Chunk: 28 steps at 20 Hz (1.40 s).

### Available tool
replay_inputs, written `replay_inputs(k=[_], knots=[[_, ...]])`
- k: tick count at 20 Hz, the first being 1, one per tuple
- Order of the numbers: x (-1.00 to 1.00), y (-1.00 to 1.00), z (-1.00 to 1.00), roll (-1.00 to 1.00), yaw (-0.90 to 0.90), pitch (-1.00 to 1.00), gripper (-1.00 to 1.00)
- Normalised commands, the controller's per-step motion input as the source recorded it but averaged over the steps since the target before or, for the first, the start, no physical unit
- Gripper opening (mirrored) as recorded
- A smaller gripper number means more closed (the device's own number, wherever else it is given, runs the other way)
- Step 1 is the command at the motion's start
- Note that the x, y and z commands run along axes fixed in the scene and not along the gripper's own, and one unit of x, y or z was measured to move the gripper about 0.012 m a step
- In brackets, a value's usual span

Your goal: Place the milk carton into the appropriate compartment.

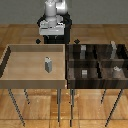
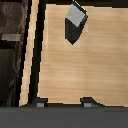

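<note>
Progress: nothing done | milk carton (image 1: 48, 65) upright in tan tray (image 1: 10, 65) | my gripper (image 2: 63, 102) seemingly spread, empty | left: grasp, carry to compartment (image 1: 84, 71)

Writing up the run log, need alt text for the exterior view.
A small milk carton stands upright, alone in a light tan tray on the exterior view's left. A dark four-cell bin holding small grey items sits on the right, the robot arm behind the tray.
</note>
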Motion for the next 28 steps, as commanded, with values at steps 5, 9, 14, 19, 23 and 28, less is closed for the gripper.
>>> replay_inputs(k=[5, 9, 14, 19, 23, 28], knots=[[0.00, 0.00, 0.00, 0.00, 0.00, 0.00, 1.00], [0.00, -0.50, 0.00, 0.00, 0.00, 0.00, 1.00], [0.00, 0.00, 0.00, 0.00, -0.38, 0.00, 1.00], [0.00, 0.00, 0.00, 0.00, -0.71, 0.00, 1.00], [0.00, 0.00, 0.00, 0.00, 0.00, 0.00, 1.00], [0.40, 0.00, 0.00, 0.00, 0.00, 0.00, 1.00]])
